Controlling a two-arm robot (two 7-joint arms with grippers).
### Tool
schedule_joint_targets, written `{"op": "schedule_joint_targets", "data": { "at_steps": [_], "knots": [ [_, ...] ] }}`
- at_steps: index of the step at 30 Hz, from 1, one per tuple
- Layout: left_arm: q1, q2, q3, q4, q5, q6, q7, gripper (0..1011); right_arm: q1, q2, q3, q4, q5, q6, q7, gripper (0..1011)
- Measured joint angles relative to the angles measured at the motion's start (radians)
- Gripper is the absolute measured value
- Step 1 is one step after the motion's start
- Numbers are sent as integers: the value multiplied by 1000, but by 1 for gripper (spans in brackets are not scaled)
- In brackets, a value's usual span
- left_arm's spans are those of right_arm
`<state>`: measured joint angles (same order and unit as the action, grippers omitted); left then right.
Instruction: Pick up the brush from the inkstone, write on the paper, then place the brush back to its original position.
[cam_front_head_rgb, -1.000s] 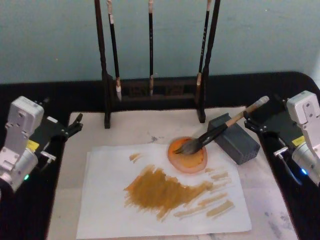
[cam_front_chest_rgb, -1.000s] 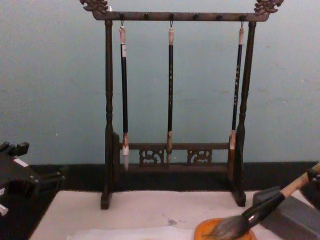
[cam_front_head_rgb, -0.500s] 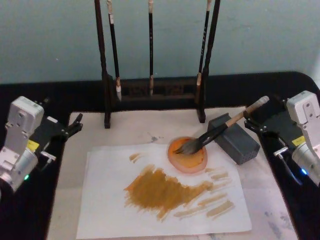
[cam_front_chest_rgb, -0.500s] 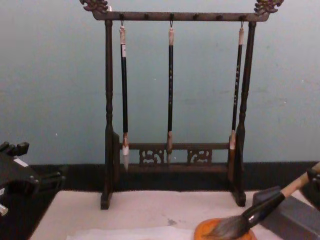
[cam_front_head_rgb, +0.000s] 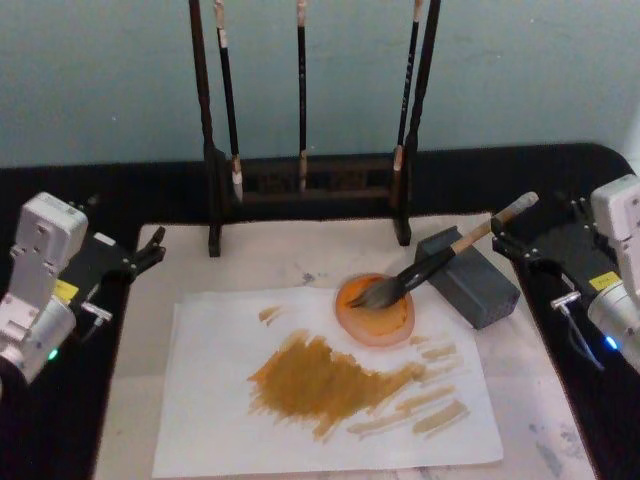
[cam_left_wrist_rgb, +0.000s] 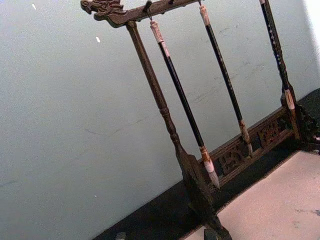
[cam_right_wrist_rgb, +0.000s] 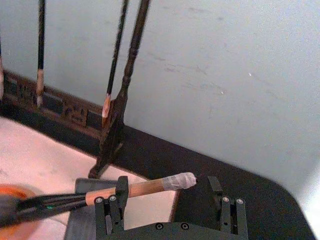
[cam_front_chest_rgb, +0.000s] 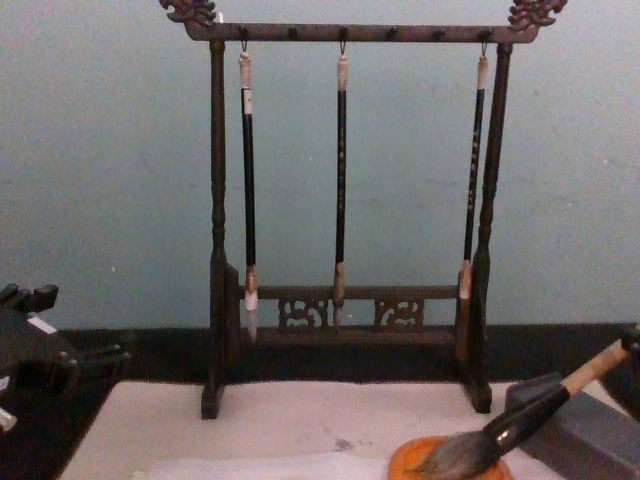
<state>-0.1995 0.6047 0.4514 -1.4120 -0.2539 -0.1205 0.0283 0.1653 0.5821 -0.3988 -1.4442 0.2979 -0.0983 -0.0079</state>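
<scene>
**Brush down on its rest, paper marked: task judged near its end**

Head view: the thin white sheet of paper lies on the cream felt mat. It carries broad ochre strokes from its middle out toward 4 o'clock. The large tan-handled calligraphy brush lies with its tuft in the round orange dish at the sheet's 1 o'clock corner. Its handle is propped on the grey rectangular block, taken for the inkstone, and points to 2 o'clock. The right gripper sits at the wrapped handle end. The left gripper is parked at the mat's 10 o'clock, fingers apart and empty.

Left wrist view: the dark wooden rack with thin dark-handled brushes hanging from it.

Right wrist view: the fingers stand apart with the wrapped end lying between them, unclamped. Whether one finger touches the handle, I cannot tell.

Chest view: tuft in the dish, handle rising over the block.

Judgement: pick-up, writing and return look done. What is left is for the right arm to draw clear.
</scene>
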Motion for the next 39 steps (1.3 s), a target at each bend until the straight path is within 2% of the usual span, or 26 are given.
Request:
{"op": "schedule_joint_targets", "data": {
  "at_steps": [3, 4, 6, 7, 9, 10, 12, 13, 18, 19, 23, 25, 33, 39],
  "knots": [
    [0, 0, 0, 0, 0, 0, 0, 1010, -23, -15, 36, -22, 68, 21, 22, 1000],
    [0, 0, 0, 0, 0, 0, 0, 1010, -36, -25, 58, -33, 114, 37, 35, 1000],
    [0, 0, 0, 0, 0, 0, 0, 1010, -49, -37, 80, -44, 156, 51, 48, 1000],
    [0, 0, 0, 0, 0, 0, 0, 1009, -61, -48, 101, -55, 203, 70, 60, 1000],
    [0, 0, 0, 0, 0, 0, 0, 1010, -72, -63, 124, -64, 250, 91, 72, 1000],
    [0, 0, 0, 0, 0, 0, 0, 1010, -82, -77, 145, -74, 294, 113, 82, 1000],
    [0, 0, 0, 0, 0, 0, 0, 1010, -91, -92, 165, -81, 339, 137, 91, 1000],
    [0, 0, 0, 0, 0, 0, 0, 1010, -98, -108, 185, -88, 382, 163, 99, 1000],
    [0, 0, 0, 0, 0, 0, 0, 1010, -108, -158, 234, -93, 488, 236, 105, 1000],
    [0, 0, 0, 0, 0, 0, 0, 1010, -109, -176, 250, -93, 523, 261, 104, 1000],
    [0, 0, 0, 0, 0, 0, 0, 1010, -106, -206, 272, -85, 594, 304, 90, 1000],
    [0, 0, 0, 0, 0, 0, 0, 1010, -98, -230, 286, -73, 652, 334, 73, 1000],
    [0, 0, 0, 0, 0, 0, 0, 1010, -61, -273, 296, -23, 750, 368, 57, 1000],
    [0, 0, 0, 0, 0, 0, 0, 1010, -39, -295, 292, 2, 799, 375, 51, 1000]
  ]
}}
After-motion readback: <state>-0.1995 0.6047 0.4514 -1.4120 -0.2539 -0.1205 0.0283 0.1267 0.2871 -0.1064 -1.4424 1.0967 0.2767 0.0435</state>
